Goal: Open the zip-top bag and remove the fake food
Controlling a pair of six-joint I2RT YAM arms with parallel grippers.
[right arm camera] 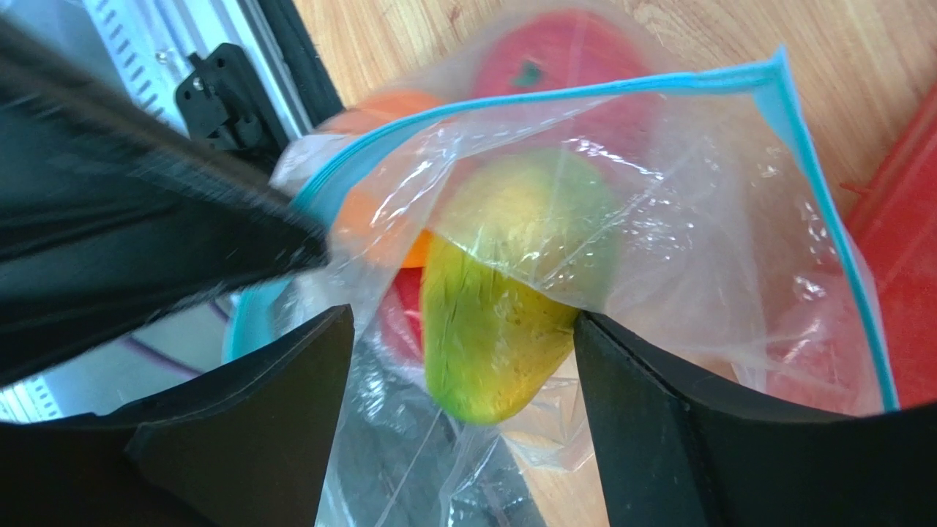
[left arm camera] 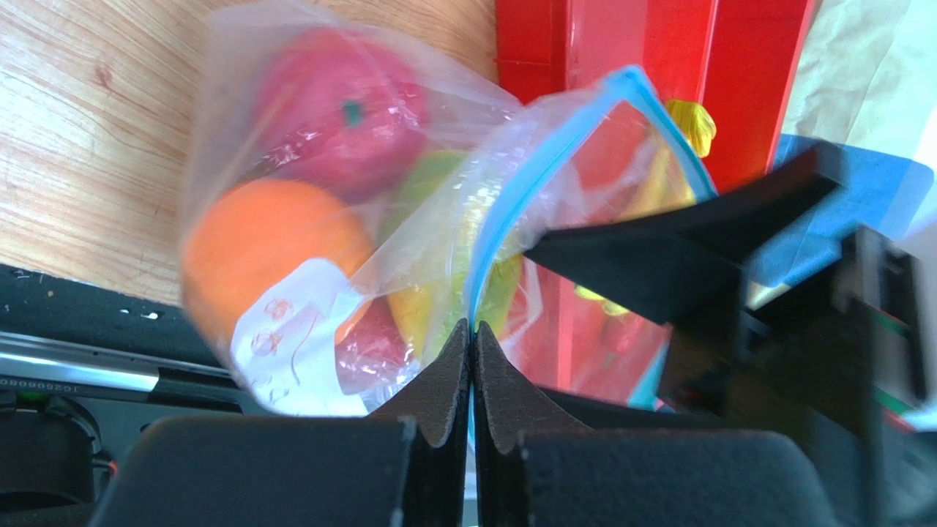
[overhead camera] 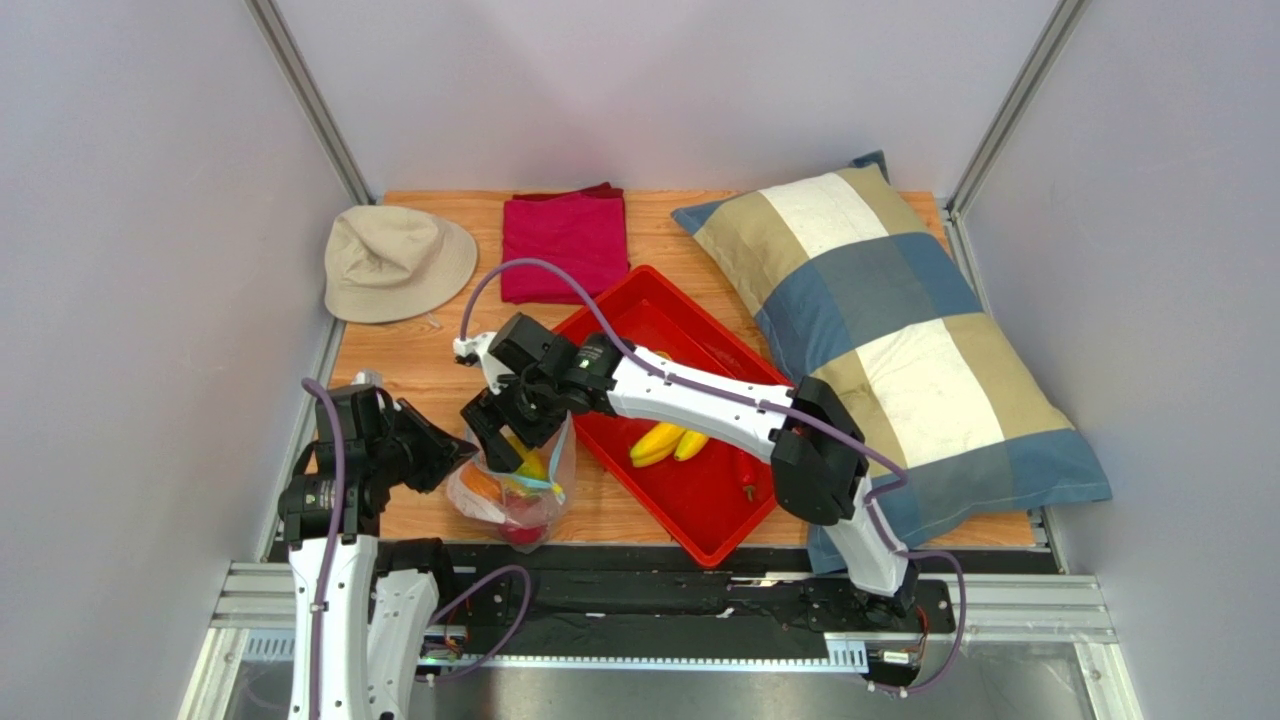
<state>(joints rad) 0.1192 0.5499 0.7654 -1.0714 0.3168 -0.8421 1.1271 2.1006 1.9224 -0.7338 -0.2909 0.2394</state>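
The zip-top bag [overhead camera: 519, 503] stands open at the table's front left, beside the red tray. Inside show a red apple [left arm camera: 335, 121], an orange [left arm camera: 264, 253] and a green-yellow mango [right arm camera: 500, 296]. My left gripper [overhead camera: 451, 450] is shut on the bag's blue zip strip [left arm camera: 473, 327] and holds that edge of the mouth. My right gripper [overhead camera: 519, 435] is open in the bag's mouth, its fingers [right arm camera: 460, 316] on either side of the mango; the right finger touches it, the left stands apart. A yellow banana bunch [overhead camera: 669, 443] and a red chilli [overhead camera: 747, 480] lie in the tray.
The red tray [overhead camera: 646, 315] lies right of the bag, slanting from the middle to the front edge. A checked pillow [overhead camera: 887, 330] fills the right side. A beige hat [overhead camera: 394, 258] and a folded red cloth [overhead camera: 564, 240] lie at the back.
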